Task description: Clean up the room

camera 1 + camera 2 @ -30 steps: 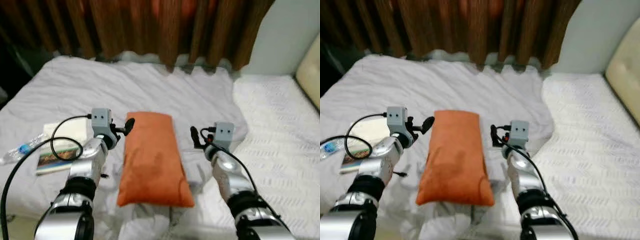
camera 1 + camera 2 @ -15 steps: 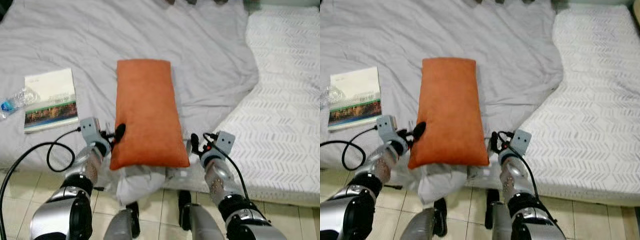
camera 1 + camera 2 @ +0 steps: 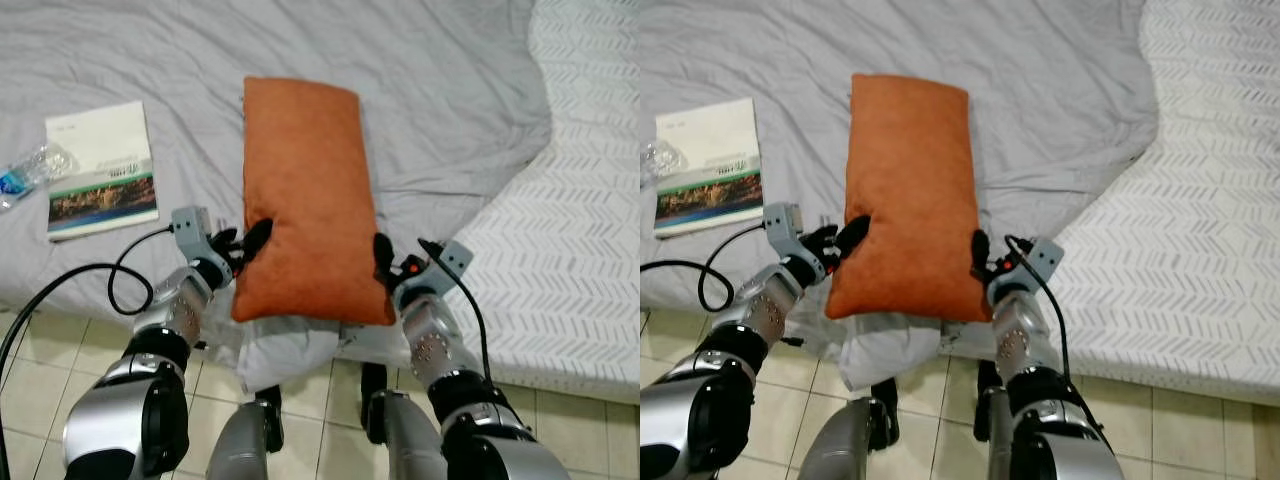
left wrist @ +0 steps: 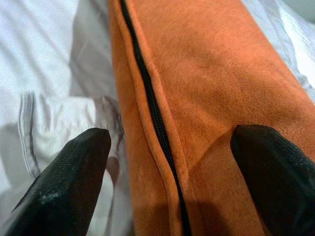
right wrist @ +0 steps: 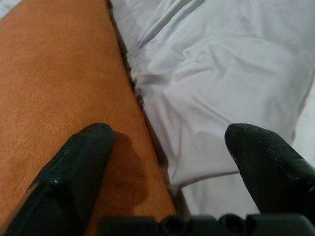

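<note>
1. Floor tiles (image 3: pixel 40 350) nearest me, beige, with my own legs standing on them at the bed's edge.
2. Left gripper (image 3: pixel 245 245) at the pillow's (image 3: pixel 305 190) near left corner; fingers spread wide. In the wrist view one finger (image 4: pixel 64 182) sits over the grey sheet (image 4: pixel 44 59), the other (image 4: pixel 275 167) over the orange fabric, with the zip seam (image 4: pixel 147 103) running between them. Not clamped on anything.
3. Right gripper (image 3: pixel 392 268) at the near right corner, also spread. One finger (image 5: pixel 74 167) rests on the orange cover, the other (image 5: pixel 266 157) over crumpled sheet. Nothing gripped.
4. Pillow: long, orange, lying lengthwise away from me on the bed, its near end at the mattress edge above a bunched fold of sheet.
5. Book (image 3: pixel 100 170) lies flat on the sheet, well left of the pillow.
6. Plastic bottle (image 3: pixel 25 172) just beyond the book's left edge, partly cut off.
7. White patterned cover (image 3: pixel 580 200) takes the bed's right side.
</note>
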Controlling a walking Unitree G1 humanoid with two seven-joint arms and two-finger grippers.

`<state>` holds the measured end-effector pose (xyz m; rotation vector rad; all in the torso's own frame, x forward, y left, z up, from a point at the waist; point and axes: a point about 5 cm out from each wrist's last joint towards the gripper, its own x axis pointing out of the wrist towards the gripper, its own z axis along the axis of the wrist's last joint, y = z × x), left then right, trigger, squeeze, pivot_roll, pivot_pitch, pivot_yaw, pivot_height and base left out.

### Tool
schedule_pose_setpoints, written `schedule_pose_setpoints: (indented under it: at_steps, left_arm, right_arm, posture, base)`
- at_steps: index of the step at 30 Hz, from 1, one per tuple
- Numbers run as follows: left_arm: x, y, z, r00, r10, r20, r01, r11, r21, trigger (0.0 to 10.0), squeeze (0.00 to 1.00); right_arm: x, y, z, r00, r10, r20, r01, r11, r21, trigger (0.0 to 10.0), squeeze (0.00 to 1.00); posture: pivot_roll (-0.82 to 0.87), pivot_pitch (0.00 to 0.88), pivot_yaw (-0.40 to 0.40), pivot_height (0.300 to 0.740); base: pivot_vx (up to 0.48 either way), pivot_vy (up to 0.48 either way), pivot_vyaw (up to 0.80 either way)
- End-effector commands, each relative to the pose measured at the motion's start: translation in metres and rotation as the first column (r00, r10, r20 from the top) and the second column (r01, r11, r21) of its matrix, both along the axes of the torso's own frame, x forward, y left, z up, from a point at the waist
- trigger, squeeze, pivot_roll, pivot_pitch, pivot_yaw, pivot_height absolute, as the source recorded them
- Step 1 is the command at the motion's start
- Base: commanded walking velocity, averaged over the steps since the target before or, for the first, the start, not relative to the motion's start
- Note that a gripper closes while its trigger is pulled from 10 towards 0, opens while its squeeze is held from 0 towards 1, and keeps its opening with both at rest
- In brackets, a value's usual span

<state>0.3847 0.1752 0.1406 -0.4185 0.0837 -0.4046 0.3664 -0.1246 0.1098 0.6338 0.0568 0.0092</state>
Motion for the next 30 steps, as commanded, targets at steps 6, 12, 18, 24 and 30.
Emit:
schedule_pose_setpoints:
  at_steps: [6,12,18,24,30]
  left_arm:
    - [-0.001,0.017,0.013,0.998,-0.014,0.069,0.012,0.999,0.038,10.0,0.00]
    - [0.000,0.036,0.034,0.989,0.025,0.148,-0.032,0.999,0.044,10.0,0.00]
    - [0.001,0.021,0.020,0.998,-0.006,0.068,0.009,0.999,-0.053,10.0,0.00]
    - [-0.001,-0.006,-0.002,0.998,-0.042,-0.045,0.031,0.972,-0.231,10.0,0.00]
    - [-0.009,-0.047,-0.026,0.973,-0.175,-0.153,0.145,0.971,-0.188,10.0,0.00]
  right_arm:
    - [-0.011,-0.012,-0.013,1.000,-0.020,-0.017,0.020,1.000,0.010,10.0,0.00]
    - [-0.016,0.000,-0.021,0.999,0.015,-0.042,-0.013,0.999,0.047,10.0,0.00]
    - [-0.017,0.017,-0.021,0.996,0.074,-0.052,-0.068,0.992,0.107,10.0,0.00]
    - [-0.015,0.024,-0.012,0.993,0.117,-0.017,-0.114,0.987,0.111,10.0,0.00]
    - [-0.017,0.036,-0.005,0.986,0.169,0.006,-0.168,0.982,0.083,10.0,0.00]
  posture:
    - [-0.11,0.627,0.058,0.740]
    - [-0.11,0.622,0.065,0.740]
    - [-0.10,0.628,0.063,0.740]
    - [-0.11,0.629,0.052,0.740]
    - [-0.13,0.624,0.038,0.740]
  base:
    - [0.000,0.000,0.00]
    - [0.000,0.000,0.00]
    - [0.000,0.000,0.00]
    - [0.000,0.000,0.00]
    - [0.000,0.000,0.00]
